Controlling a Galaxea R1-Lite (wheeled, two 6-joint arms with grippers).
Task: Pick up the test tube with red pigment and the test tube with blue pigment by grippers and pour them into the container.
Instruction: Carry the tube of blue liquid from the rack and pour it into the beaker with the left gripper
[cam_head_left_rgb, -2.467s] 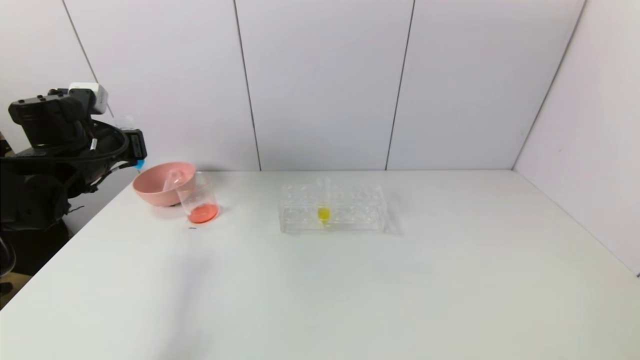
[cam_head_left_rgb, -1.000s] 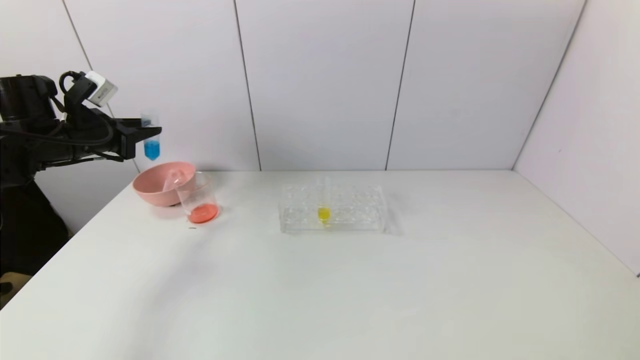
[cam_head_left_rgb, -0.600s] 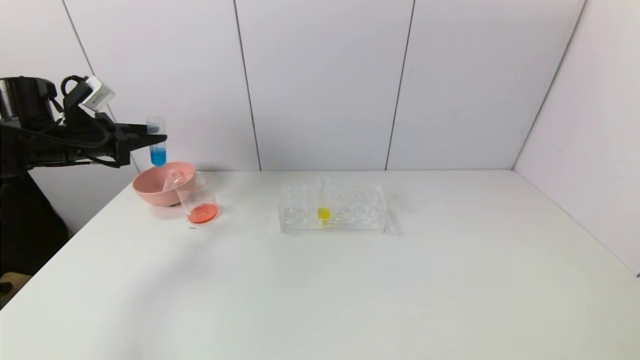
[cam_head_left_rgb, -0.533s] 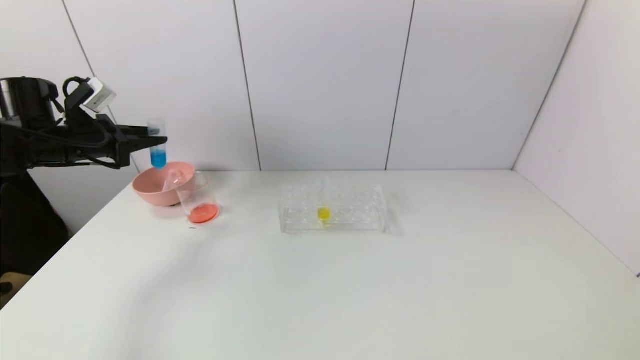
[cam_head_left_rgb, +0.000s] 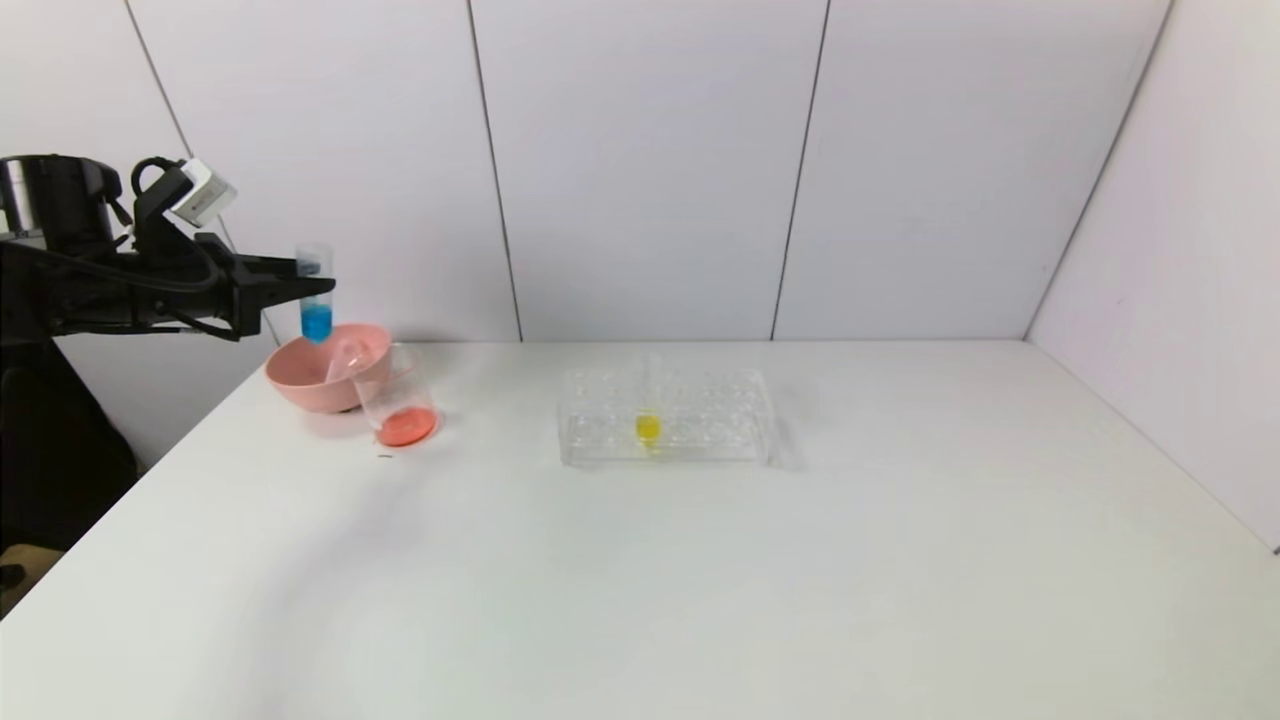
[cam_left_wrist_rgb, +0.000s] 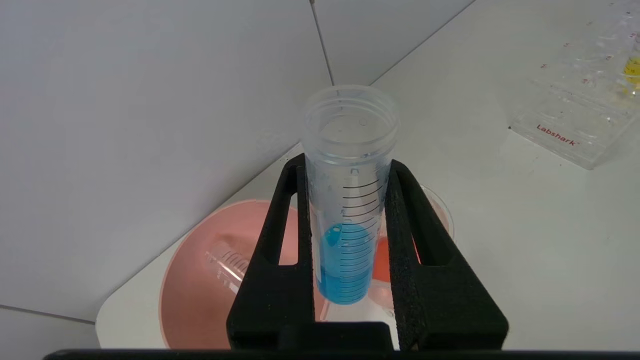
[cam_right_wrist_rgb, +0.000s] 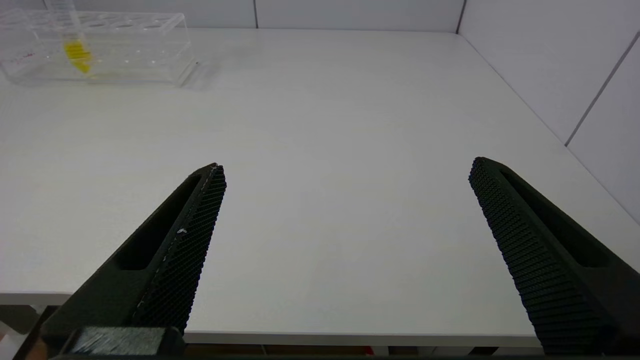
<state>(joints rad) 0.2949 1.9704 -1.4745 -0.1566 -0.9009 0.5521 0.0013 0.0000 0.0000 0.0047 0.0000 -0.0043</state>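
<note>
My left gripper (cam_head_left_rgb: 303, 268) (cam_left_wrist_rgb: 346, 167) is shut on the test tube with blue pigment (cam_head_left_rgb: 316, 300) (cam_left_wrist_rgb: 348, 210). The tube is held upright, mouth up, above the pink bowl, just left of the container. The container (cam_head_left_rgb: 395, 395) (cam_left_wrist_rgb: 442, 212), a clear glass beaker, stands on the table against the bowl, with red-orange liquid (cam_head_left_rgb: 407, 428) in its bottom. No tube holding red pigment shows. An empty graduated tube (cam_head_left_rgb: 345, 358) (cam_left_wrist_rgb: 227, 260) lies in the bowl. My right gripper (cam_right_wrist_rgb: 347, 167) hangs open and empty over the table's front edge.
The pink bowl (cam_head_left_rgb: 310, 378) (cam_left_wrist_rgb: 200, 300) sits at the table's far left corner. A clear tube rack (cam_head_left_rgb: 700, 415) (cam_left_wrist_rgb: 580, 115) (cam_right_wrist_rgb: 125, 45) stands mid-table with a yellow-liquid tube (cam_head_left_rgb: 647, 425) (cam_right_wrist_rgb: 77, 52) in it. White walls close the back and right.
The left arm swung out from the far left, then carried the upright blue tube a little right and down, until it hangs just above the pink bowl. Nothing else moved.
</note>
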